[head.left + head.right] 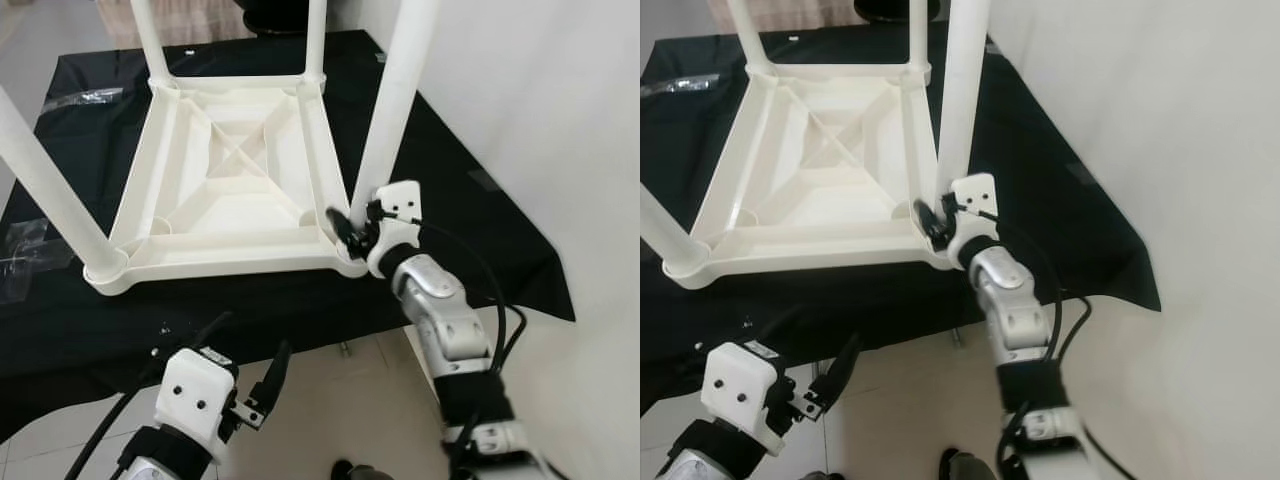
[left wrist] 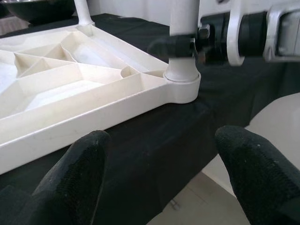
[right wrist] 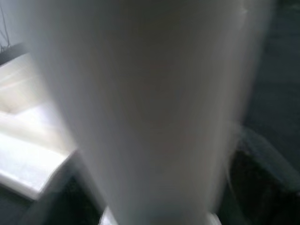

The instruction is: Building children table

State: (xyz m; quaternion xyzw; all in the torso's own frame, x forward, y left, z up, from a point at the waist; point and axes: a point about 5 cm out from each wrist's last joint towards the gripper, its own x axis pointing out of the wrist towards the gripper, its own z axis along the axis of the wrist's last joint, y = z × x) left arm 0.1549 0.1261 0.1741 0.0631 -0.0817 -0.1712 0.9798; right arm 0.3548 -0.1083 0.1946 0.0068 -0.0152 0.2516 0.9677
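Children's table [image 1: 235,180], ribbed white plastic, lies upturned on black cloth [image 1: 470,210]; right fingers [image 1: 345,228] pinch a round leg [image 1: 395,100], left fingers [image 1: 275,372] spread.

your two head eyes are looking forward and down from above at the upturned white table [image 1: 230,190] on the black cloth [image 1: 470,200], sharing nearly the same scene. your left wrist camera is looking low along its fingers [image 2: 75,173] toward the near corner leg [image 2: 183,42]. your right wrist camera is sitting pressed close against that same leg, blurring it.
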